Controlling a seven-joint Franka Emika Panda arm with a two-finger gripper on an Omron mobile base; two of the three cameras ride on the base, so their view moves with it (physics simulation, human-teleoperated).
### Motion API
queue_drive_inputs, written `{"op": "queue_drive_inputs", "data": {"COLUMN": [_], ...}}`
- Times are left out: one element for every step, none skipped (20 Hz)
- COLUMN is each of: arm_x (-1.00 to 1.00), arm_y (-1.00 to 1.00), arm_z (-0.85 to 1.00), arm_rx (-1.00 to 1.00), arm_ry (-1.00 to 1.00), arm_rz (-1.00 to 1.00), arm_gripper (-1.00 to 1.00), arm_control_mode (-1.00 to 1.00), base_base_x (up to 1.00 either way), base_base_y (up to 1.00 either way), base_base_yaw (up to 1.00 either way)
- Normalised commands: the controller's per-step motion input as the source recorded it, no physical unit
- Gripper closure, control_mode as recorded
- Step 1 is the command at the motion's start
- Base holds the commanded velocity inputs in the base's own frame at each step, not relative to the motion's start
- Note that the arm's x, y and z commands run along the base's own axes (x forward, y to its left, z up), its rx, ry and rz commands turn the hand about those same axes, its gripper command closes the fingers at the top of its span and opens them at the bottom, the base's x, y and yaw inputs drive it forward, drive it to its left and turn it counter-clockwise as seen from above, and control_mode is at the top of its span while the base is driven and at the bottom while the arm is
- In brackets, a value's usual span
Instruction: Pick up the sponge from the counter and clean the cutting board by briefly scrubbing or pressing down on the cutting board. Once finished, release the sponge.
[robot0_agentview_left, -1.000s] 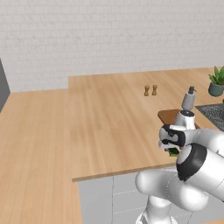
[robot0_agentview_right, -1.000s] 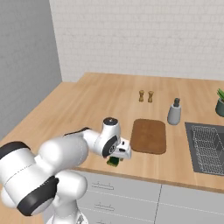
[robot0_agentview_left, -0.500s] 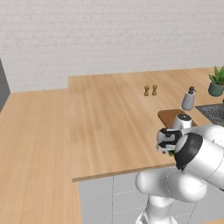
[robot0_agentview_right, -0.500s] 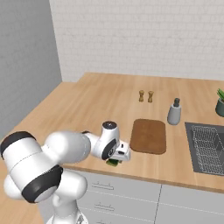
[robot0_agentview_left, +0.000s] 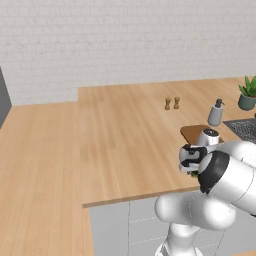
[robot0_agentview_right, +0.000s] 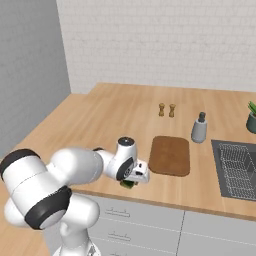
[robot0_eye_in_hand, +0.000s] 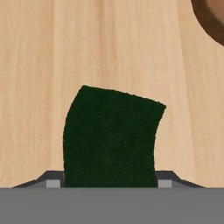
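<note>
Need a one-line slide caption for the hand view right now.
Hand view: gripper pinching the dark green sponge just above the light wood counter, a corner of the cutting board at top right.

sponge (robot0_eye_in_hand: 111, 138): small block, dk green top face, edges look pinched/bowed; pinched in gripper just above counter nr front edge, just left of board; in right base view green w/ yellowish bit (robot0_agentview_right: 128, 183)
cutting board (robot0_agentview_right: 170, 155): flat reddish-brown wood, rounded corners, darker than counter; lies flat, bare top
counter (robot0_agentview_left: 125, 135): lt tan wood planks, grey cabinet fronts below
</note>
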Motion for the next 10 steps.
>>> {"op": "queue_drive_inputs", "data": {"arm_x": [0.0,0.0,0.0,0.0,0.0,0.0,0.0,0.09,0.14,0.33], "arm_y": [0.0,-0.06,-0.06,-0.27,-0.37,0.0,-0.06,-0.61,-0.69,-0.62], "arm_z": [0.4,0.59,0.59,0.6,0.51,0.68,0.78,0.69,0.56,0.42], "arm_rx": [0.0,0.01,0.01,0.02,0.0,-0.09,-0.11,-0.01,0.0,0.0], "arm_ry": [-0.03,0.0,0.0,0.0,0.0,0.0,-0.02,0.0,0.0,0.0], "arm_rz": [0.0,-0.03,-0.05,-0.06,-0.01,-0.14,-0.17,-0.14,-0.14,-0.23], "arm_gripper": [1.0,1.0,1.0,1.0,1.0,1.0,1.0,1.0,1.0,1.0], "arm_control_mode": [-1.0,-1.0,-1.0,-1.0,-1.0,-1.0,-1.0,-1.0,-1.0,-1.0], "base_base_x": [0.0,0.0,0.0,0.0,0.0,0.0,0.0,0.0,0.0,0.0], "base_base_y": [0.0,0.0,0.0,0.0,0.0,0.0,0.0,0.0,0.0,0.0], "base_base_yaw": [0.0,0.0,0.0,0.0,0.0,0.0,0.0,0.0,0.0,0.0]}}
